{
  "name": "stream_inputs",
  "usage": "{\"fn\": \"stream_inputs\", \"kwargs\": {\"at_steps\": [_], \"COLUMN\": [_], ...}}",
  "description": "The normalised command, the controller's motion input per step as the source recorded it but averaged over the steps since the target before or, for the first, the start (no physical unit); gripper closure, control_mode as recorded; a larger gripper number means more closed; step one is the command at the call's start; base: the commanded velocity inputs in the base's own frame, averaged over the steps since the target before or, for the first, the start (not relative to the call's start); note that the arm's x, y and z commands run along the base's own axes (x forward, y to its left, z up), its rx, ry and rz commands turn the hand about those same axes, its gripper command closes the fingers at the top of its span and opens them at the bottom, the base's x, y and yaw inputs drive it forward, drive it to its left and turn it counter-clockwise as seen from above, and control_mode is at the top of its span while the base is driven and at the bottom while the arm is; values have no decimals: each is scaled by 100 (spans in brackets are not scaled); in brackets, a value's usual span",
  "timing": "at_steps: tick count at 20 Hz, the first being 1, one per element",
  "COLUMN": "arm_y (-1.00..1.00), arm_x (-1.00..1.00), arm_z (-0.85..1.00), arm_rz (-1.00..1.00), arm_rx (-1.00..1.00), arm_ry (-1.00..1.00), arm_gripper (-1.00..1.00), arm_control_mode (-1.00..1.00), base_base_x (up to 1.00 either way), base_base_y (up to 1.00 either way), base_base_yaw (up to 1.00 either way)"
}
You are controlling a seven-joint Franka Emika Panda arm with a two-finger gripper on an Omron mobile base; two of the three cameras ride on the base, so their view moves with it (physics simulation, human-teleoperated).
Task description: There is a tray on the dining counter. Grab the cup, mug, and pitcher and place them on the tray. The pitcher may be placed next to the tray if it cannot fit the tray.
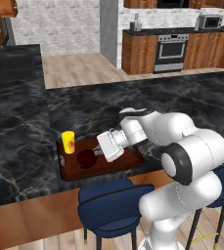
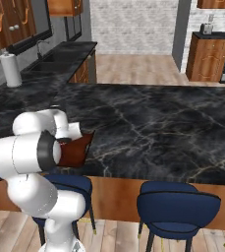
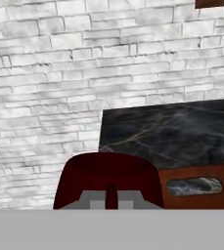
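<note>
Two vessels sit at the tray [image 1: 128, 163] now: the cup [image 1: 68, 142] stands upright at its far-left corner, and the mug [image 1: 87, 159] is low over the tray's middle, just in front of my gripper [image 1: 100, 152]. In the hand view the mug [image 3: 108, 179] sits tight against the fingertips, with a thin dark red strip, which I take for its handle, pinched between them. I read the jaws as clenched on that handle.

Handling judgement: the mug is squat, stiff and probably light, so it should not tip once set down. A handle pinch is narrow, though, and the mug could swing about it. I cannot tell whether its base touches the tray floor.

Room: the tray lies near the wood front edge of the dining counter [image 1: 182, 97], above a blue stool [image 1: 108, 202]. Its right half is bare, and the cup stands near but apart from the mug on the left. The pale end handle [image 3: 194, 186] shows beside the mug. Black marble beyond the tray is open for a withdrawal upward and back.
</note>
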Motion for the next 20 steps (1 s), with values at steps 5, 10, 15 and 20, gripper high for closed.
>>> {"fn": "stream_inputs", "kwargs": {"at_steps": [5, 10, 15, 20], "arm_y": [21, 14, 5, 0], "arm_x": [23, 24, 20, 20], "arm_z": [-21, -27, -34, -26], "arm_rz": [1, 1, 2, 0], "arm_rx": [0, 0, 0, 0], "arm_ry": [0, 0, 0, 0], "arm_gripper": [100, 100, 100, 100], "arm_control_mode": [-100, -100, -100, -100], "base_base_x": [0, 0, 0, 0], "base_base_y": [0, 0, 0, 0], "base_base_yaw": [0, 0, 0, 0]}}
